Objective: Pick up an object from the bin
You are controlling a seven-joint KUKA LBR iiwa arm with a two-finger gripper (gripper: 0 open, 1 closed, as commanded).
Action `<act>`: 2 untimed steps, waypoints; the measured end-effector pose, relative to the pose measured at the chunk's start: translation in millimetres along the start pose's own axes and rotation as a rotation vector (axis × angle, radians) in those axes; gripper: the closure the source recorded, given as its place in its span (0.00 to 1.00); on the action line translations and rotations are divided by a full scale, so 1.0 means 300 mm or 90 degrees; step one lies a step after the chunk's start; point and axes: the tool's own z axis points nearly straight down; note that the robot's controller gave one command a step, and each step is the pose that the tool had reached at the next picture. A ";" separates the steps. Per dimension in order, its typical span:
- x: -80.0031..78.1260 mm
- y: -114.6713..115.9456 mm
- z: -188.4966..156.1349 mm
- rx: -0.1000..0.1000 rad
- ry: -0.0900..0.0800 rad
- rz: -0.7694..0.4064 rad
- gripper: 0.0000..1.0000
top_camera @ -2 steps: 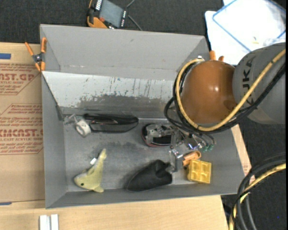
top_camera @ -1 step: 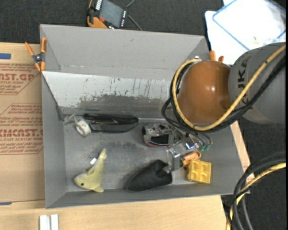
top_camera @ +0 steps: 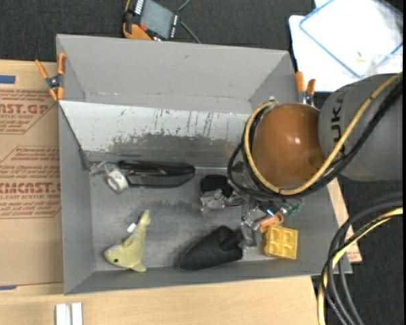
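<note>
Pincer (top_camera: pixel 252 223): low at the bin's (top_camera: pixel 162 66) front right; gripping or loose, I can't tell.
Nearest: black lump (top_camera: pixel 210 249), soft and slipper-shaped, at its tip.
Crowding: yellow block (top_camera: pixel 281 242), gridded, just beside.
Further off: plush fish (top_camera: pixel 130 246), pale, front left; glossy black piece (top_camera: pixel 155 173) by the back wall.

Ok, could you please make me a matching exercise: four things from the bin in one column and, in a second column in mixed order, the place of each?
Things:
1. pale yellow fish-shaped soft toy
2. yellow square plastic block
3. black rounded soft lump
4. long black glossy plastic piece

Places in the grey metal bin, as the camera view shows it:
A. along the foot of the upper wall
B. lower left corner
C. lower right corner
D. middle of the lower edge

Pairs: 1-B; 2-C; 3-D; 4-A.
</note>
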 end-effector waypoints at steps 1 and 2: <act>0.093 -0.022 0.011 0.003 -0.005 0.061 0.00; 0.085 0.001 0.096 0.003 -0.005 -0.241 0.00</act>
